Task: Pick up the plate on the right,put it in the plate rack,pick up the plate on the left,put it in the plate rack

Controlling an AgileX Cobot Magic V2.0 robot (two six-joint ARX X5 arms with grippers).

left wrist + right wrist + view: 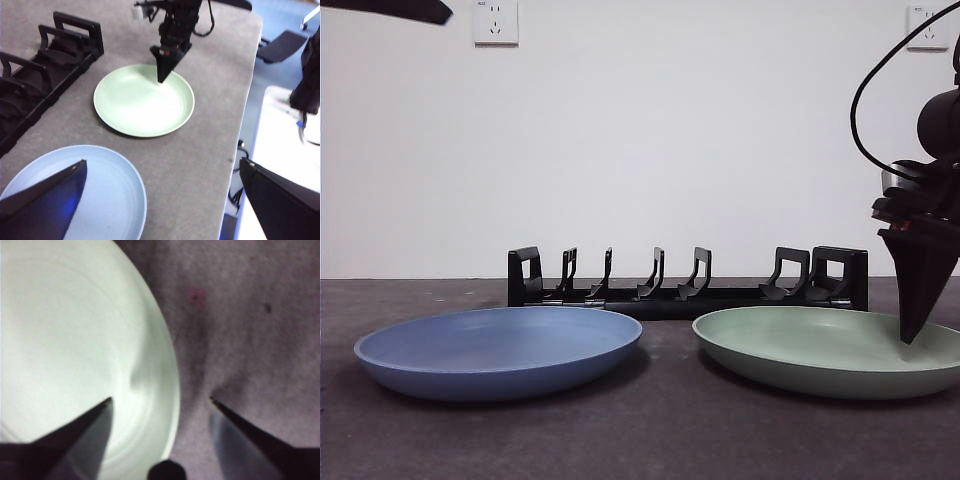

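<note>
Right gripper is straddling the green plate's right rim, jaws wide, nothing gripped. Blue plate is lying left on the worktop. Rack is sitting empty behind; both placements pending. Left gripper is waiting, wide.

The right gripper straddles the green plate's outer rim, jaws spread. Behind both plates the plate rack walls off the back; between the green and blue plate a strip of bare counter lies open
</note>
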